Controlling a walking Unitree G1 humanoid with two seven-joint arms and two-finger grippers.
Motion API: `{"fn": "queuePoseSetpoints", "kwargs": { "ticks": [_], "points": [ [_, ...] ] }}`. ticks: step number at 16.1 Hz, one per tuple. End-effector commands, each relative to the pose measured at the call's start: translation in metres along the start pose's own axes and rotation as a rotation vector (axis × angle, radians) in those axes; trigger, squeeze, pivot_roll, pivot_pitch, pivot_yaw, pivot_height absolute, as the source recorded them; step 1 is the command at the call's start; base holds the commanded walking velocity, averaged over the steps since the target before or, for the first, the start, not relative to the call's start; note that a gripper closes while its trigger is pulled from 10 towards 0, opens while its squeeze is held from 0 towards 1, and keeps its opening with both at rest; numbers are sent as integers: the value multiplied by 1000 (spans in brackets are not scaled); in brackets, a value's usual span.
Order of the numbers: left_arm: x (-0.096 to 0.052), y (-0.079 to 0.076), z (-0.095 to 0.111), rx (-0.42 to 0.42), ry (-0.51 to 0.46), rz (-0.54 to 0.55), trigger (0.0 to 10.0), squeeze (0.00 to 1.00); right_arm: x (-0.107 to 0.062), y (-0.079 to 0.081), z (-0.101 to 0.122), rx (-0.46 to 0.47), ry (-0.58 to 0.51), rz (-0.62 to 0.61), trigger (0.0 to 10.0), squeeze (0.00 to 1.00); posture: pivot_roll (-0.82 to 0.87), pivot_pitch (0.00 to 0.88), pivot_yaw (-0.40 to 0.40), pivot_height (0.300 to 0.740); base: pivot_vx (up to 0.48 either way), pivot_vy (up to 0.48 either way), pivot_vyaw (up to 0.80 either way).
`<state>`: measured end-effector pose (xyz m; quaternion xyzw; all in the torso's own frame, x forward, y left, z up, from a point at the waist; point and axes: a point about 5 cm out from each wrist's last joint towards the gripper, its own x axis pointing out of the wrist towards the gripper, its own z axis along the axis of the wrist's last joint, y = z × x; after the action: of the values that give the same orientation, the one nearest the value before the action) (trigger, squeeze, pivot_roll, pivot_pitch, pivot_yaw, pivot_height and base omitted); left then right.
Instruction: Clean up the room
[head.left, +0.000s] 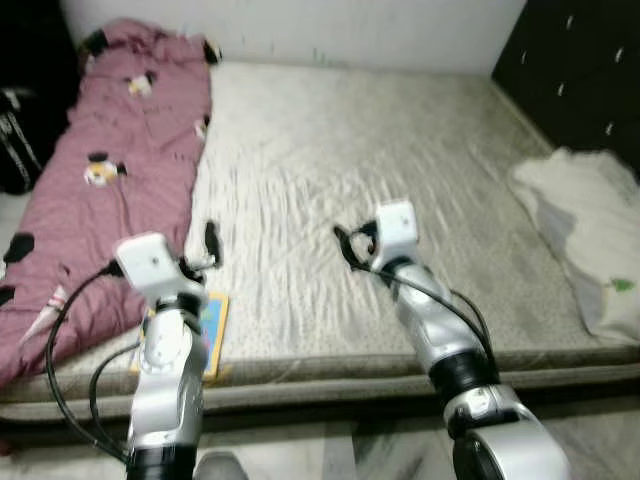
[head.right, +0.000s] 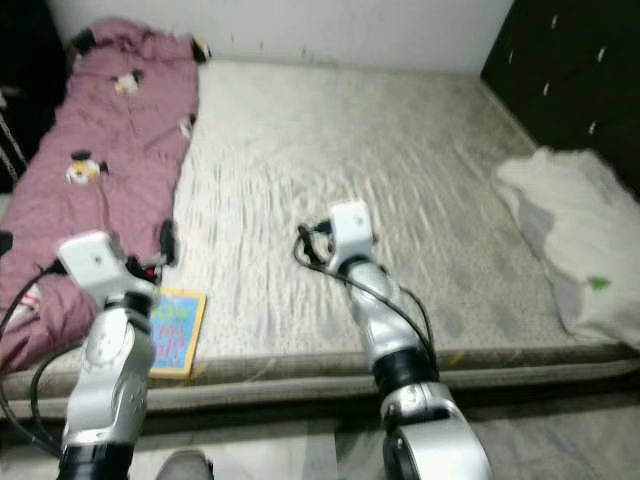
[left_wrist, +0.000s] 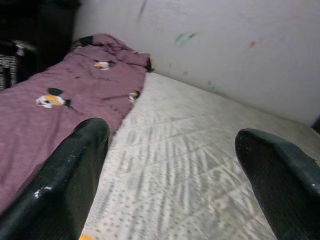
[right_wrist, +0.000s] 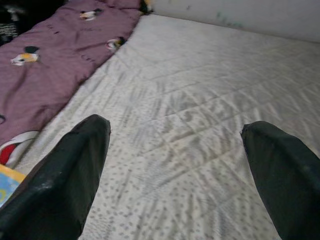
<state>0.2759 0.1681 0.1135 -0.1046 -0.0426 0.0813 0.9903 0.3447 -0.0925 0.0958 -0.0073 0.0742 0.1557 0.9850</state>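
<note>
A wide bed with a beige quilted sheet (head.left: 330, 170) lies before me. A mauve blanket (head.left: 110, 170) with cartoon prints runs along its left side. A colourful book (head.left: 213, 330) rests at the front left edge, beside the blanket and just below my left arm. My left gripper (head.left: 211, 243) hovers open over the sheet near the blanket's edge, with nothing between its fingers (left_wrist: 75, 185). My right gripper (head.left: 347, 245) hangs open above the middle of the sheet, also holding nothing; its fingers (right_wrist: 65, 180) stand wide apart.
A crumpled white cloth (head.left: 590, 230) lies on the bed's right side below a black tufted headboard (head.left: 580, 70). A black bag (head.left: 20, 120) stands on the floor at the left. A white wall (head.left: 300, 25) runs behind the bed.
</note>
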Motion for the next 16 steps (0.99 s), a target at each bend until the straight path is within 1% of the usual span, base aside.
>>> {"fn": "queuePoseSetpoints", "kwargs": {
  "ticks": [1,5,16],
  "points": [
    [0,3,0,9,0,7,10000,0,2,4,2,2,-5,16,10000,0,102,13,-83,740,0,0,0],
    [0,5,-1,-4,9,25,10000,0,2,4,2,2,1,17,10000,0,104,9,-84,740,0,0,0],
    [0,4,-1,-7,5,18,10000,0,2,6,-1,-7,16,30,10000,0,105,3,-86,740,0,478,0]
  ]
}}
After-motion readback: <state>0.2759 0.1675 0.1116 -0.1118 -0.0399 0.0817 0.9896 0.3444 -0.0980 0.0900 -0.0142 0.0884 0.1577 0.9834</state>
